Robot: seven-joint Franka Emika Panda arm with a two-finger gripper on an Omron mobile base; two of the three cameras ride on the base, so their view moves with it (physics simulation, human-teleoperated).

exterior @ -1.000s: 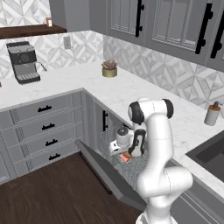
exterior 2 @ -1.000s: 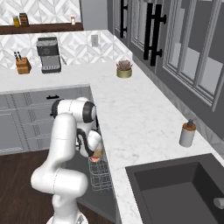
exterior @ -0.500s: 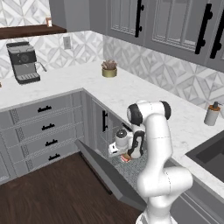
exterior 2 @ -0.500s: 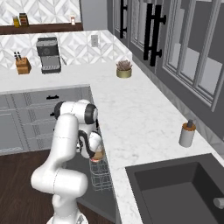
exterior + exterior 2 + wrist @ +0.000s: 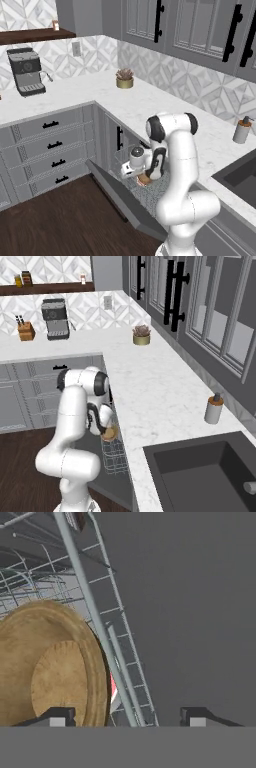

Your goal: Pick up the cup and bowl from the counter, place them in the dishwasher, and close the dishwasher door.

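The bowl [image 5: 52,667], golden-brown with a wood look, sits in the dishwasher's wire rack [image 5: 95,619]; in the hand view it lies at the left with its round inside facing the camera, and the left fingertip [image 5: 52,717] stands in front of its lower rim. A small sliver of red, probably the cup [image 5: 113,690], shows just past the bowl's right edge, behind a rack bar. The end effector [image 5: 122,717] is released, its two tips wide apart with the rack bars between them; whether the left tip touches the bowl cannot be told. In the left base view the bowl [image 5: 144,179] shows as a tan patch low inside the dishwasher [image 5: 145,192], just beneath the hand, with the dishwasher door [image 5: 125,202] dropped open toward the floor. Above, the white marble worktop [image 5: 150,105] carries a potted plant [image 5: 124,79], a coffee machine [image 5: 25,70] and a soap dispenser [image 5: 241,130].
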